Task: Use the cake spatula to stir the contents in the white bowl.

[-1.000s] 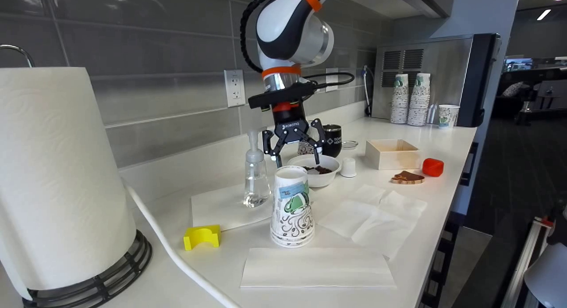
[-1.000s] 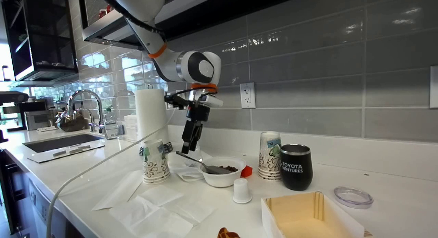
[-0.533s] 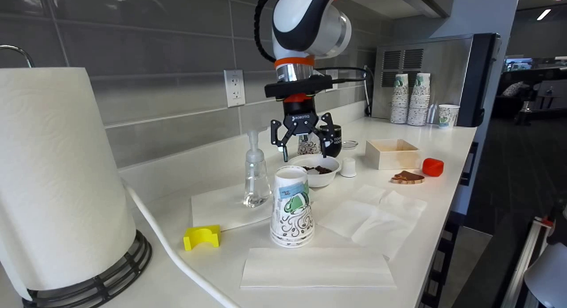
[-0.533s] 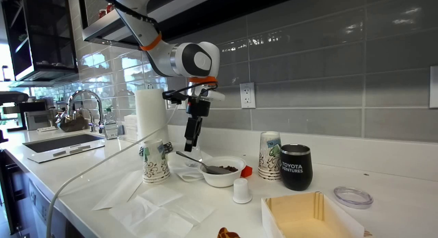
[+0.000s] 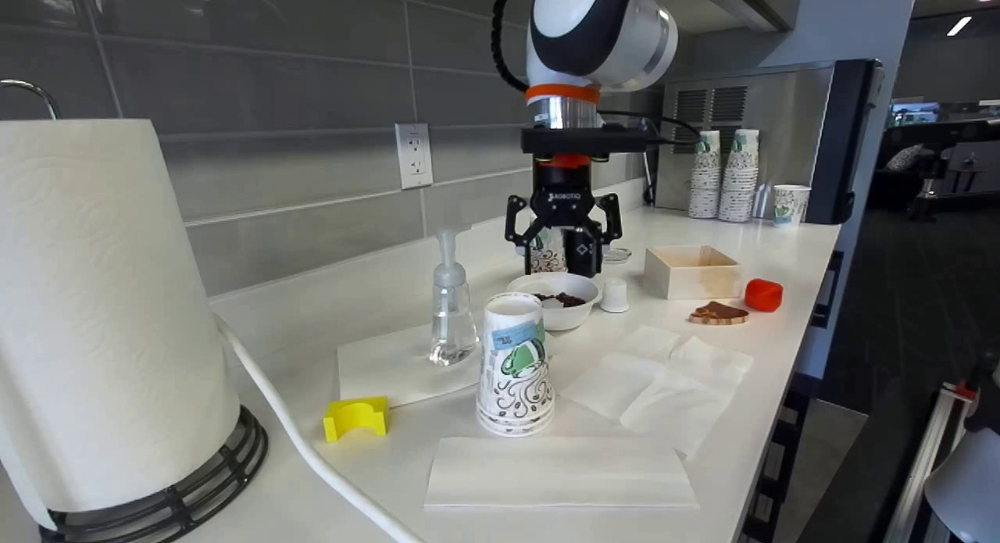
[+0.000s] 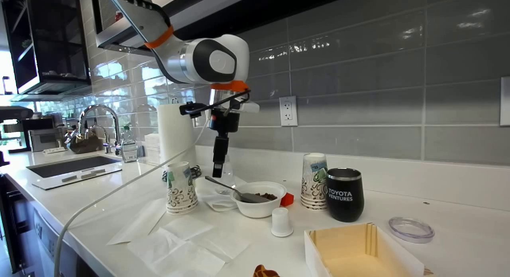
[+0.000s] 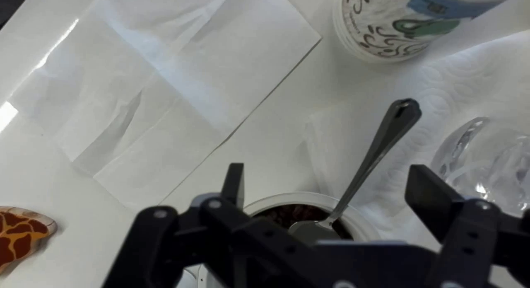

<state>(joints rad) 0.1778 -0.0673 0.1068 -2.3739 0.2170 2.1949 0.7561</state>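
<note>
White bowl (image 6: 255, 210), holding spatula (image 6: 251, 197), below pincer (image 7: 326, 180)

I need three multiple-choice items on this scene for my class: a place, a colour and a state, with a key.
1. Where is the wide end of the grey metal cake spatula?
A. On the counter
B. In the square pale box
C. In the small round white bowl

2. What colour is the rounded tumbler lettered TOYOTA VENTURES?
A. Black
B. Yellow
C. Green

3. What is the state of the black two-fingered gripper?
A. Shut on the spatula handle
B. Open, holding nothing
C. Shut on a paper cup

Key
1 C: the wrist view shows it inside the bowl's rim.
2 A: an exterior view shows its black side with white lettering.
3 B: the wrist view shows its fingers well apart, gripping nothing.
</note>
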